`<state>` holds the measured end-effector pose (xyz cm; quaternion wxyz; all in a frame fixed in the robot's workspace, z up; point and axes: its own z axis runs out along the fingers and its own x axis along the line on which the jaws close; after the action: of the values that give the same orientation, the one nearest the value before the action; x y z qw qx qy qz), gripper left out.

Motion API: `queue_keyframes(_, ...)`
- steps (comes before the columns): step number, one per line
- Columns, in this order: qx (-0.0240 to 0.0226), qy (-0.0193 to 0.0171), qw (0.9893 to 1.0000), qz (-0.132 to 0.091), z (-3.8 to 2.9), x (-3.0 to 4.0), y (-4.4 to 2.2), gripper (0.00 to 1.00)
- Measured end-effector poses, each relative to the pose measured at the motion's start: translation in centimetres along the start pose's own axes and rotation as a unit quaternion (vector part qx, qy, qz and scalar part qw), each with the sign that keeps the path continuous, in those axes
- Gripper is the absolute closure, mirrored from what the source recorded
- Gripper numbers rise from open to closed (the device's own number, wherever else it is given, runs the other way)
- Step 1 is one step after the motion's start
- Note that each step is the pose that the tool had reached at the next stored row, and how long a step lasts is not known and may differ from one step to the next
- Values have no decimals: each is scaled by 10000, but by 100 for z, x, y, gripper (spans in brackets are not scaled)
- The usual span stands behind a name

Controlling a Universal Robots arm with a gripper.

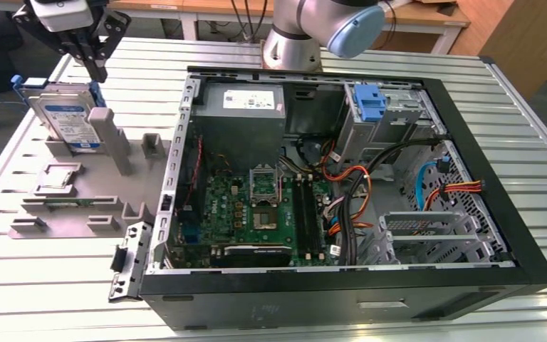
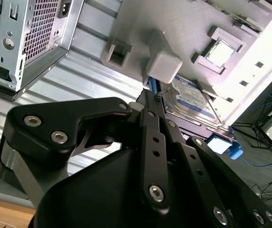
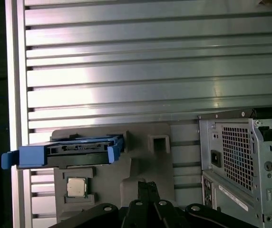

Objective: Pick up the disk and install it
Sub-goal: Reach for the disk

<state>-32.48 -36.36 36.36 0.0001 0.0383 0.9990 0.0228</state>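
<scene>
The disk (image 1: 68, 117), a silver drive with a white-and-blue label in a blue bracket, stands on edge in a grey fixture (image 1: 74, 210) at the exterior view's left, beside the open computer case. My gripper (image 1: 95, 70) hangs just above the disk's upper edge, apart from it, fingers pressed together and empty. In the second wrist view the shut gripper (image 2: 150, 95) points toward the disk (image 2: 191, 97) behind a grey post. The first wrist view has the disk's blue bracket (image 3: 69, 152) edge-on, with the gripper (image 3: 145, 186) off to one side of it.
The open black computer case (image 1: 530, 263) lies on the slatted metal table (image 1: 55, 285). Inside are a grey power supply (image 1: 245, 103), a blue latch piece (image 1: 370, 103), a motherboard (image 1: 254, 214), cables and a metal cage (image 1: 426, 228). A chip (image 3: 76, 187) sits in the fixture.
</scene>
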Motion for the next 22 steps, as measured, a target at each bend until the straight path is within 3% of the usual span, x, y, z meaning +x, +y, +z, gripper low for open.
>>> queue_keyframes(10,0,0,10000,0,1,25,20,90)
queue_keyframes(22,0,0,10000,0,9,211,51,90)
